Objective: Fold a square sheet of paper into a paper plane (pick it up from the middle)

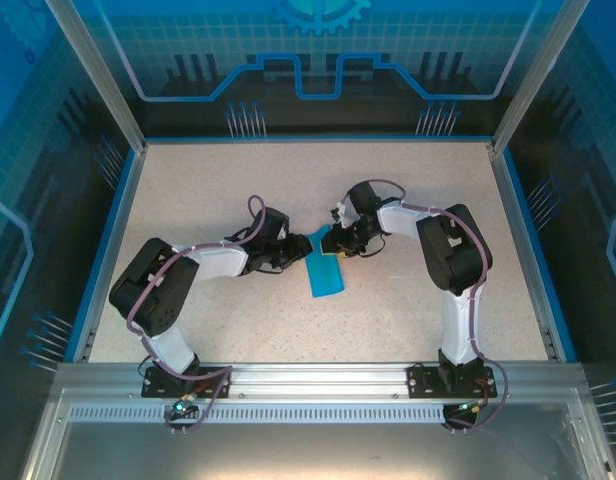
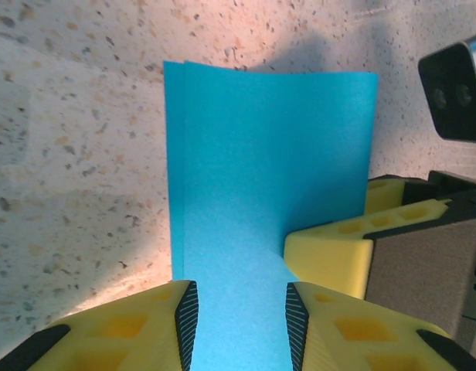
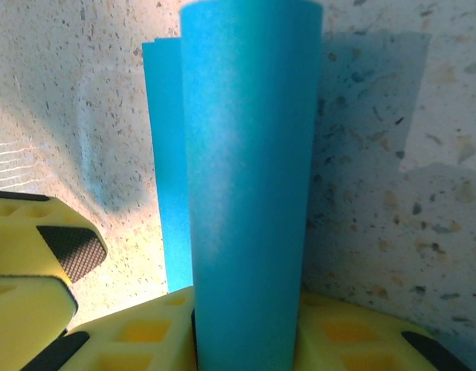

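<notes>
Progress early: thin teal-blue square sheet of paper [image 1: 325, 272] lies mid speckled tabletop [image 1: 218, 190], doubled over, no nose folds visible. Right gripper [image 3: 246, 325] clamps one end, top layer bowing up; left gripper [image 2: 242, 317] straddles the same end, grip unclear. Most folds remain.

Speckled beige table [image 1: 238, 180], blue rim [image 1: 106, 250] along its left, far and right sides, silver rail [image 1: 318, 375] across the near edge, teal-blue square sheet of paper [image 1: 325, 272] folded double near the middle, its near end resting on the surface
</notes>
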